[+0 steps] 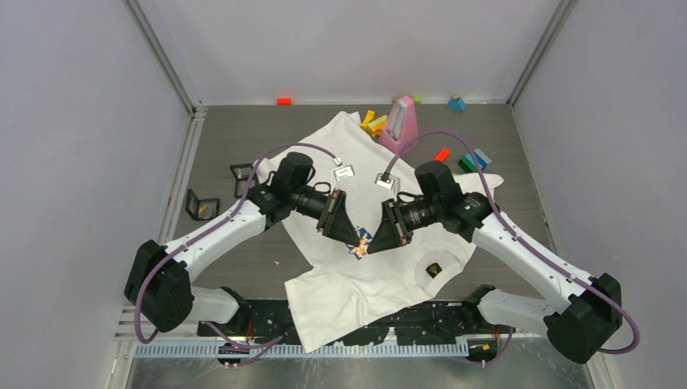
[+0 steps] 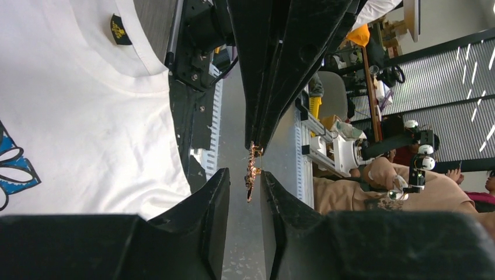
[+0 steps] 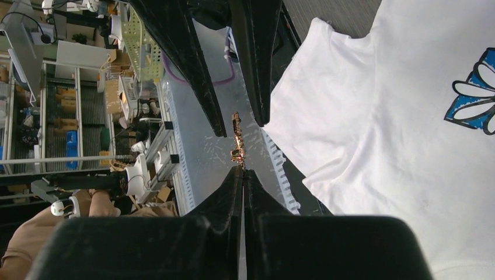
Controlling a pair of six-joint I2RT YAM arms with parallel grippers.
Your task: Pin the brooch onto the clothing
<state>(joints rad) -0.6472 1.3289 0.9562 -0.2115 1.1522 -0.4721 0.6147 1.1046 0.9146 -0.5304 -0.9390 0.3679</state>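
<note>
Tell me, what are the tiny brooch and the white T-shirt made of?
The brooch looks like metal: thin and gold-brown with small glinting bits, though it is too small to be sure. The T-shirt looks like soft cotton-type cloth: matte white, wrinkled, with stitched seams and a printed blue flower.

Grey wood-grain tabletop (image 1: pixel 235 130): white daisy-print T-shirt (image 1: pixel 364 284) spread mid-table; pink wedge stand (image 1: pixel 403 121) and small coloured blocks (image 1: pixel 456 104) near far edge; two black square frames (image 1: pixel 201 205) left.
</note>
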